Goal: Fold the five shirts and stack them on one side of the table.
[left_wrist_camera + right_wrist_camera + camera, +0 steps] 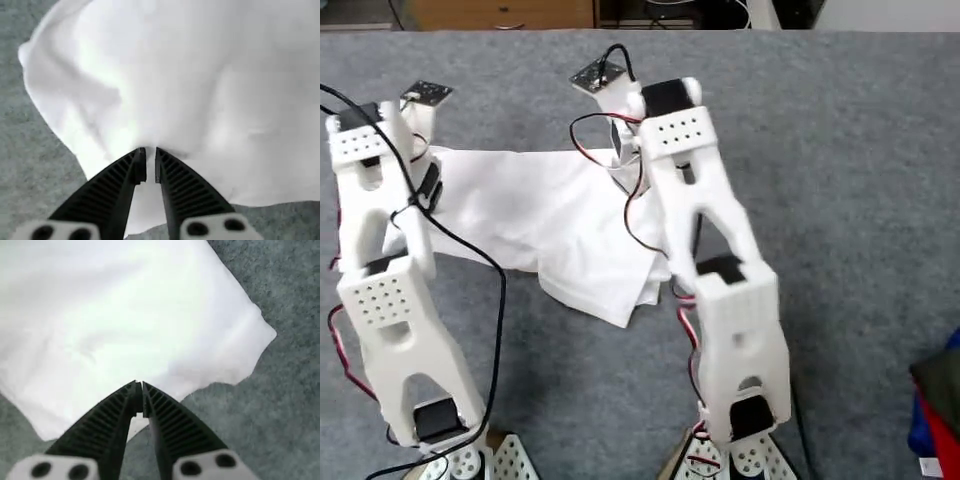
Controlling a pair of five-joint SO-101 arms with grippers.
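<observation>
Seen from above, a white shirt (550, 225) lies spread and rumpled on the grey table (840, 150) between the left arm (380, 290) and the right arm (720, 250). Each arm bends over one far corner, apparently so the pair can lift and fold together. Coloured cloth (935, 400) sits at the table's right edge. From the left wrist, the left gripper (150, 156) pinches the shirt, fingers almost together. From the right wrist, the right gripper (139, 390) nips the cloth near its edge, fingers pressed tight.

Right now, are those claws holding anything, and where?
The left fingers and right fingers each seem to pinch the white shirt near its edge, at opposite ends.
</observation>
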